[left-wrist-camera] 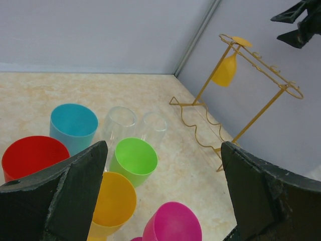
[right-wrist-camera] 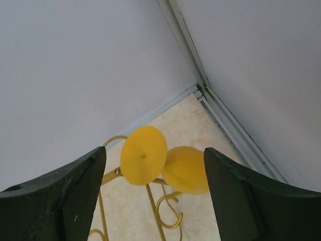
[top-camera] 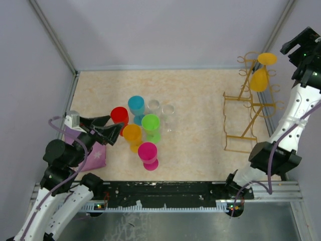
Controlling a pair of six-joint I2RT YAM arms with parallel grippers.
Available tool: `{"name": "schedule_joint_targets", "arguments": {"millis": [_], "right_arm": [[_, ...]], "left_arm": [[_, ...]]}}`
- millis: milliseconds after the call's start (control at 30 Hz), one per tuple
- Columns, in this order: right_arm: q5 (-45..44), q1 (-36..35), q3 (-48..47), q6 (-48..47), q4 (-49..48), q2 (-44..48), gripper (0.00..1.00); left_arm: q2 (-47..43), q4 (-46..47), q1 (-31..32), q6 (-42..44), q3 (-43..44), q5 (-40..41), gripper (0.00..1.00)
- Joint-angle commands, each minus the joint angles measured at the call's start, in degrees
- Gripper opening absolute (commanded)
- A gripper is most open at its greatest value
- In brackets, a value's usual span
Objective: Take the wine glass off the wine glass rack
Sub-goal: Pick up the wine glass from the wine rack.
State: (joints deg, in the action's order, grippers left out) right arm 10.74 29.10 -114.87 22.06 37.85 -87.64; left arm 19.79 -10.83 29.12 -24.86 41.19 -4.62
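Note:
The wine glass (top-camera: 259,79) is yellow and hangs upside down from the top of the gold wire wine glass rack (top-camera: 246,115) at the far right. In the right wrist view its round foot (right-wrist-camera: 143,155) and bowl (right-wrist-camera: 186,169) lie below, between my fingers, above a rack wire (right-wrist-camera: 154,211). My right gripper (top-camera: 288,65) hovers open just right of the glass, touching nothing. My left gripper (top-camera: 114,124) is open beside the cups, nothing in it. In the left wrist view the glass (left-wrist-camera: 224,71), the rack (left-wrist-camera: 204,89) and the right gripper (left-wrist-camera: 277,27) show at top right.
Several coloured cups stand mid-table: red (top-camera: 119,114), blue (top-camera: 136,104), green (top-camera: 150,122), orange (top-camera: 132,133), pink (top-camera: 147,150). Two clear glasses (top-camera: 154,106) stand behind them. A purple cloth (top-camera: 93,155) lies under the left arm. Grey walls close in behind and right of the rack.

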Motion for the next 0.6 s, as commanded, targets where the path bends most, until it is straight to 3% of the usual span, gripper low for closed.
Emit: {"name": "schedule_joint_targets", "arguments": {"millis": [0, 133, 300, 567], "right_arm": [[4.25, 0.25, -6.67, 2.36, 1.75, -5.75, 0.78], [3.86, 0.34, -9.21, 2.32, 4.04, -10.13, 0.72], [10.68, 0.34, -6.22, 5.37, -0.02, -11.69, 0.65], [14.42, 0.34, -0.59, 10.35, -5.12, -11.07, 0.51]], "left_arm": [[-1.02, -0.17, -0.02, 1.99, -1.54, -2.60, 1.00], [-1.89, 0.70, 0.01, 3.14, -1.90, -2.90, 1.00], [-1.73, 0.81, -0.02, 3.67, -2.22, -3.84, 1.00], [-1.72, 0.15, 0.00, 4.15, -2.85, -3.84, 1.00]]}}
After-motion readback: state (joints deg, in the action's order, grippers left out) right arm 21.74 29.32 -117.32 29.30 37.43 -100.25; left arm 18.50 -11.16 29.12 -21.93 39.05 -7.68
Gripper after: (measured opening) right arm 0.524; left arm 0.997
